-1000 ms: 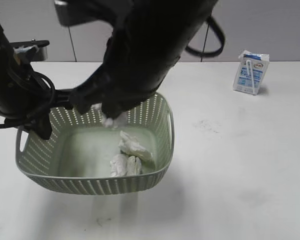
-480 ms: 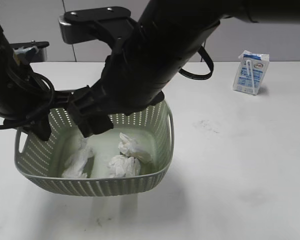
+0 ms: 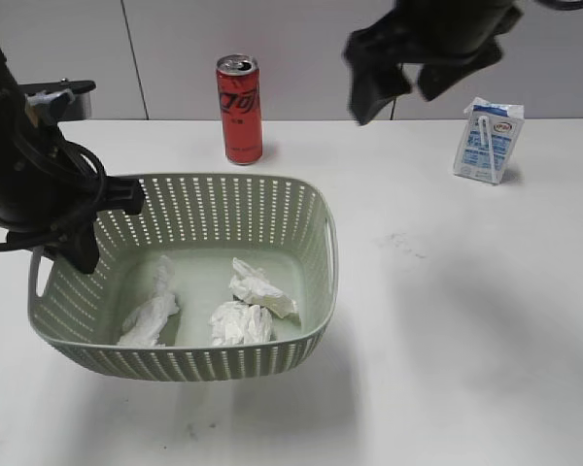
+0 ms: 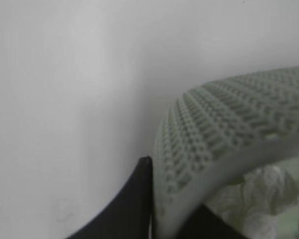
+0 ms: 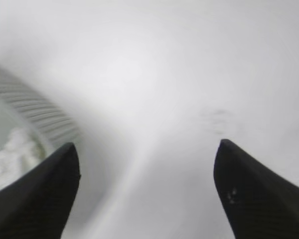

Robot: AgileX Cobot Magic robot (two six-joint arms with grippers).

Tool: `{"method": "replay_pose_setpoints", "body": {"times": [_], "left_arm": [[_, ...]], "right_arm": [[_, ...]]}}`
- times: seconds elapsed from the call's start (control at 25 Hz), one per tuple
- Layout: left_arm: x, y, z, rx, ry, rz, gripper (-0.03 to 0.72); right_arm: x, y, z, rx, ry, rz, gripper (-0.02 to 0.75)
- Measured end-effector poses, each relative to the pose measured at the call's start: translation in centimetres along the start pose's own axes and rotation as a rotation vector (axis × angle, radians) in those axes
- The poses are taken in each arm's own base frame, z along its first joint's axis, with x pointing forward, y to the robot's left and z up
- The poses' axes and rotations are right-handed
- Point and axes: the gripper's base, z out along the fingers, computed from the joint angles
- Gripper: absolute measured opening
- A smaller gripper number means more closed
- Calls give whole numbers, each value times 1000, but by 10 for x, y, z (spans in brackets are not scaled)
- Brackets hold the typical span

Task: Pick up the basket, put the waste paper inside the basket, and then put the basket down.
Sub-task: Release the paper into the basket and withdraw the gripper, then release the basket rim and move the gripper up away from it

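the basket (image 3: 189,282) hung lifted off the surface (image 3: 466,320), left-of-centre and near, with a shadow under its near edge; it looked tilted, left rim side higher. left claw (image 4: 154,209) was pinching the basket's left rim: in the left wrist view one dark finger sat outside the wall and the other inside, rim wedged between. in the exterior view that claw was visible below the arm's cabling, so the grip read from there too.

the waste paper (image 3: 243,320) was inside: three white wads on the basket floor, one toward the left, two close together near the centre. no wad was visible on the surface.

right claw (image 5: 144,194) was spread wide and empty, up high on the far right, well apart from the basket, blurred in the exterior view.

my read: loading was done, remaining step was setting the basket down. to do it well:
- lower straight down, slow, level the basket first so the wads don't slide to the low side
- let the base land flat before letting go; a one-corner touchdown would rock it
- release only once the shadow gap closed, then back the inner finger up and out clear of the wall
- keep the right arm parked high and away from the red can (image 3: 239,109) and the drink carton (image 3: 490,141) at the far side

risk: single-side rim grip on flexy plastic, so a fast descent could twist or slip it.
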Motion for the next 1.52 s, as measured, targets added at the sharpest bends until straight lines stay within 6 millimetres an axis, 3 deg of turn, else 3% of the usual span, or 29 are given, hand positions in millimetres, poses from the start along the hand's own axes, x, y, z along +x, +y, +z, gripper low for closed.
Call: {"method": "replay_pose_setpoints", "body": {"times": [0.2, 0.32, 0.44, 0.52, 0.76, 0.92, 1.24, 1.52], "left_arm": [[0, 0, 0, 0, 0, 0, 6], [0, 0, 0, 0, 1, 0, 6], [0, 0, 0, -1, 3, 0, 6], [0, 0, 0, -1, 3, 0, 6], [1, 0, 0, -2, 6, 0, 6], [1, 0, 0, -4, 15, 0, 6], [1, 0, 3, -6, 25, -1, 6], [-5, 0, 24, -20, 60, -6, 6]], "right_arm": [[8, -98, -9, 117, 59, 160, 624], [22, -141, -14, 153, 123, 248, 609], [34, -171, -21, 180, 154, 321, 590], [38, -181, -24, 189, 158, 347, 581], [40, -177, -24, 133, 147, 381, 573], [57, -166, -33, 112, 159, 390, 572], [133, -124, -74, 129, 168, 378, 571], [200, -88, -101, 161, 1, 362, 571]]}}
